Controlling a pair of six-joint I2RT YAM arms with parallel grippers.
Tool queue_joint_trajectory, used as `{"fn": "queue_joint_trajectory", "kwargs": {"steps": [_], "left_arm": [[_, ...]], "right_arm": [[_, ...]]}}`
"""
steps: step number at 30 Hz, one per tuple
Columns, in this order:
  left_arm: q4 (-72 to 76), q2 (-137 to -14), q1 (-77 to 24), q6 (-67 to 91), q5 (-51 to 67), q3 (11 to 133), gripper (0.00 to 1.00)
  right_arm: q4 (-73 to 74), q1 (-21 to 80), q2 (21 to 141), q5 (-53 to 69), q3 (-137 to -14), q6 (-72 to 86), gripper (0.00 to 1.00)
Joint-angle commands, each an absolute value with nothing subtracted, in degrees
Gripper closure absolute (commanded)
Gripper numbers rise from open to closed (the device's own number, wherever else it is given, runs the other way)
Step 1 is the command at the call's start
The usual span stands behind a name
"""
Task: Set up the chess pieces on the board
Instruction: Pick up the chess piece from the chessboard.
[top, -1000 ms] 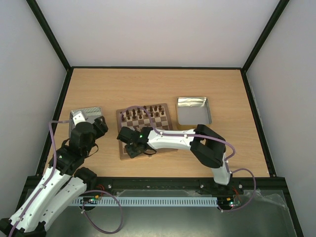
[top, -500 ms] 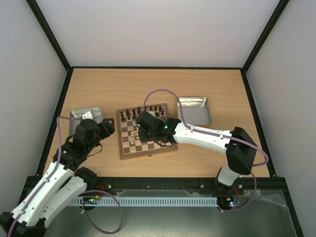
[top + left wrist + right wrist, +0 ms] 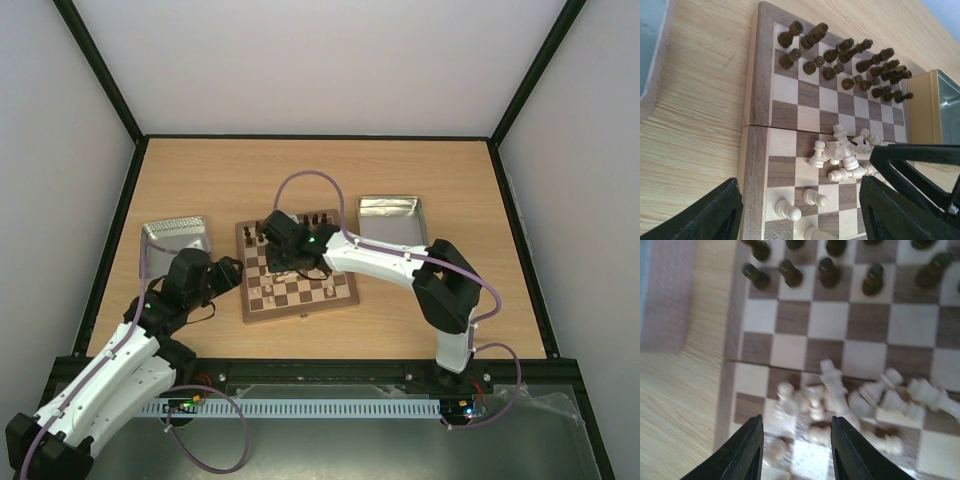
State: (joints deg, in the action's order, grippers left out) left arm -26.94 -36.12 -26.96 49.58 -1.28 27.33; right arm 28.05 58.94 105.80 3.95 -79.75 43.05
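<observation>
The board [image 3: 345, 293] lies mid-table with dark chessmen [image 3: 318, 219] in its far rows. The pale chess pieces lie in a tumbled heap [image 3: 845, 155] at the board's middle, with a few loose ones [image 3: 270, 291] near its front-left corner. My right gripper [image 3: 283, 240] hovers over the board's far-left part, open and empty; in its wrist view [image 3: 797, 450] the blurred heap [image 3: 840, 400] lies just beyond its fingers. My left gripper [image 3: 228, 270] is open and empty at the board's left edge; its jaws [image 3: 800, 215] straddle the near-left squares, where two pale pawns [image 3: 815, 199] lie.
A square metal tin [image 3: 178, 235] sits left of the board, and another tin [image 3: 392, 222] sits to its right. The right arm [image 3: 400, 268] reaches across the board's right side. A black frame borders the table.
My right gripper has swung from the board's near-left corner up to its far-left part. My left gripper has moved right, up to the board's left edge.
</observation>
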Motion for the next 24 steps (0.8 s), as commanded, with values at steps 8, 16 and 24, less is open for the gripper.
{"fn": "queue_joint_trajectory", "kwargs": {"steps": [8, 16, 24], "left_arm": [[-26.20, -36.37, -26.63, 52.82, -7.00, 28.15, 0.34], [-25.30, -36.45, -26.63, 52.39, -7.35, 27.90, 0.33], [-24.52, -36.71, -26.63, 52.34, -8.15, 28.02, 0.33]], "right_arm": [[31.42, 59.80, 113.15, 2.77, -88.24, 39.23, 0.70], [31.54, 60.01, 115.98, 4.04, -88.47, 38.49, 0.71], [32.48, 60.03, 117.15, 1.36, -90.32, 37.70, 0.91]]}}
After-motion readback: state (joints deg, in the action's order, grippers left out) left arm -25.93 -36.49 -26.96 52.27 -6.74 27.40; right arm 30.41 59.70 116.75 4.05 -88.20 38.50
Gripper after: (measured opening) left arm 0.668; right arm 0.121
